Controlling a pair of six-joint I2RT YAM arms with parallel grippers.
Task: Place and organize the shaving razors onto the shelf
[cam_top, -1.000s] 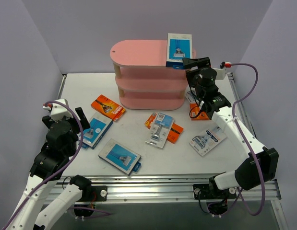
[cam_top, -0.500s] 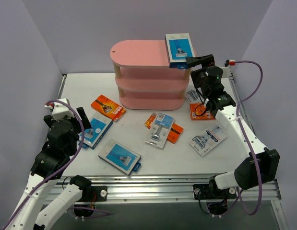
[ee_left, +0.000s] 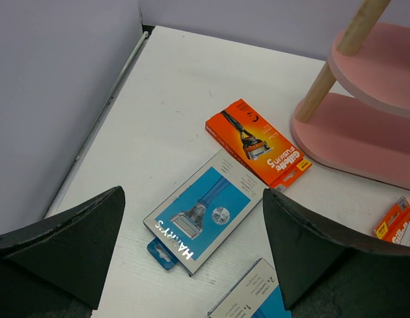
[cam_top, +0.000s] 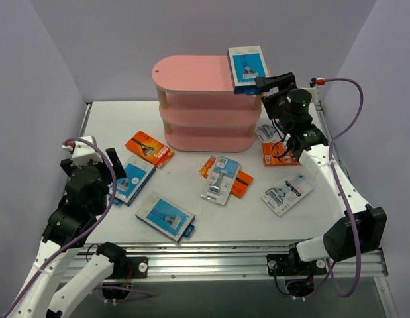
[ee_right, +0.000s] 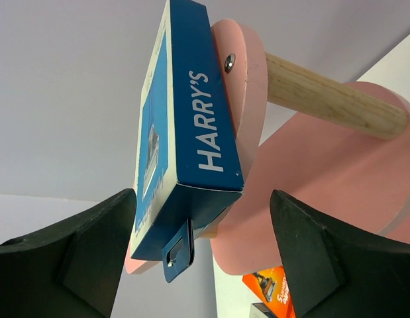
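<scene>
- Black left gripper (ee_left: 193,199): jaws wide, empty, over a table pack (ee_left: 208,215).
- Pink shelf (cam_top: 191,73): blue box (cam_top: 248,66) flat on top tier, right end, overhanging the rim.
- Right gripper (ee_right: 203,199): jaws released, flanking that box, apart from it; best backed straight out, clear of the hang tab (ee_right: 178,252).

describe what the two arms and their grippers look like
The left arm and right arm have white links with bulky black joint housings, and a purple cable loops along each. The left gripper and right gripper have broad, matte black, wedge-shaped fingers. A small green light glows on the right wrist.
</scene>
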